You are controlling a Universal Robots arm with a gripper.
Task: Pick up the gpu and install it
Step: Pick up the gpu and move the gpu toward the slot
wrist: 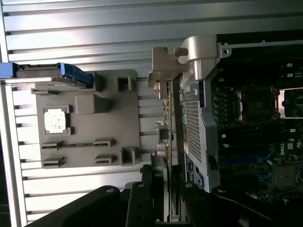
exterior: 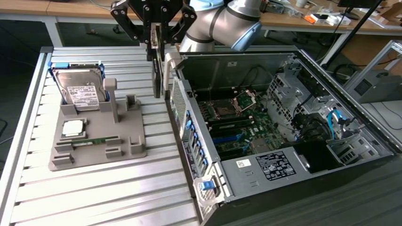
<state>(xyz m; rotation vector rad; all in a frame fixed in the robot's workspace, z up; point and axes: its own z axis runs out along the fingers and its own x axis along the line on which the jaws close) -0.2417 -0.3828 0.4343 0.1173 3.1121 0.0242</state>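
Observation:
The gpu point(exterior: 155, 70) hangs edge-on as a thin dark strip with a silver bracket, above the slatted table and just outside the open computer case point(exterior: 188, 122). My gripper point(exterior: 155, 41) is shut on its upper end, with a finger on each side of the card. In the wrist view the gpu point(wrist: 166, 118) runs away from the fingers point(wrist: 142, 201), its bracket close beside the perforated rear panel of the case point(wrist: 194, 123). The motherboard point(exterior: 232, 117) lies exposed inside the case, to the exterior view's right of the card.
A grey fixture point(exterior: 100, 141) on the table holds a silver hard drive point(exterior: 78, 89), a CPU point(exterior: 73, 127) and a green memory stick point(exterior: 94, 140). The arm's elbow point(exterior: 226, 21) is above the case's back wall. Cables and drive cages fill the case's right side.

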